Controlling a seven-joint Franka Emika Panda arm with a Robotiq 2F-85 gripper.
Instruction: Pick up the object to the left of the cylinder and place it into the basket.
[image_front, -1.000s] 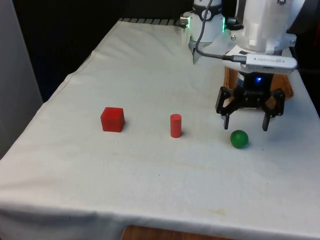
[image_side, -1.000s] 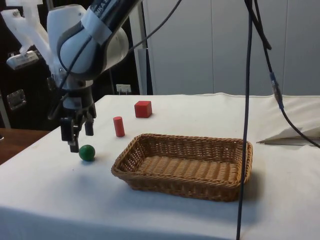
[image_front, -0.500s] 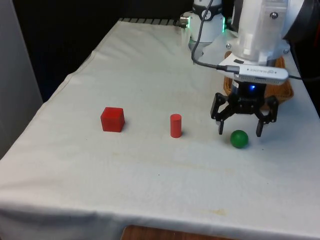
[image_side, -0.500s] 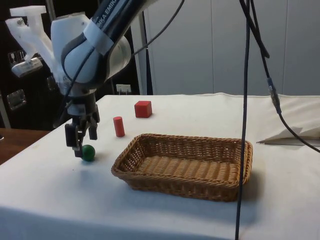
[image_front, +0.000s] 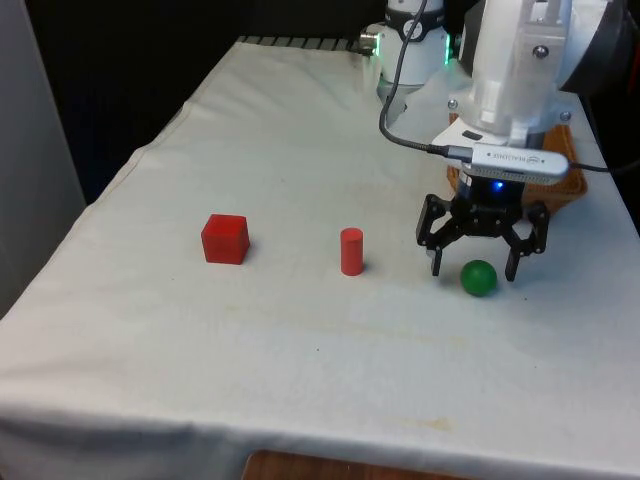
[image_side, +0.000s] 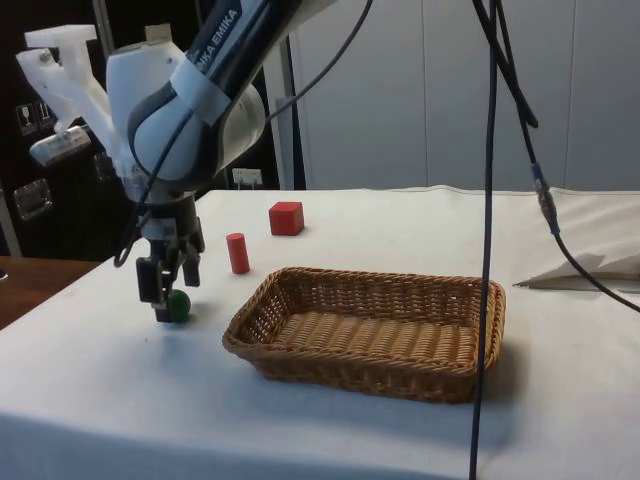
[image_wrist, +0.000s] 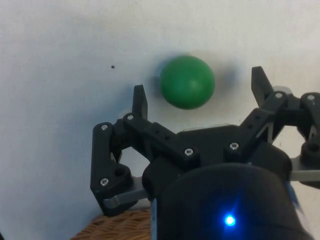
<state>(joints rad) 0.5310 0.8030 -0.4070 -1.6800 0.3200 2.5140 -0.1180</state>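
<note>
Black two-finger gripper (image_front: 472, 267) is spread wide, empty, either side of the small green ball (image_front: 479, 277), which rests on the white-clothed tabletop (image_front: 300, 180) near the woven wicker basket (image_side: 372, 328).

Even, diffuse room light falls on the white tabletop (image_front: 300, 180), leaving only faint, soft shadows beside the red cube (image_front: 225, 239) and red cylinder (image_front: 351, 251). In the wrist view the green ball (image_wrist: 187, 81) casts a pale shadow on the cloth, without glare.
</note>
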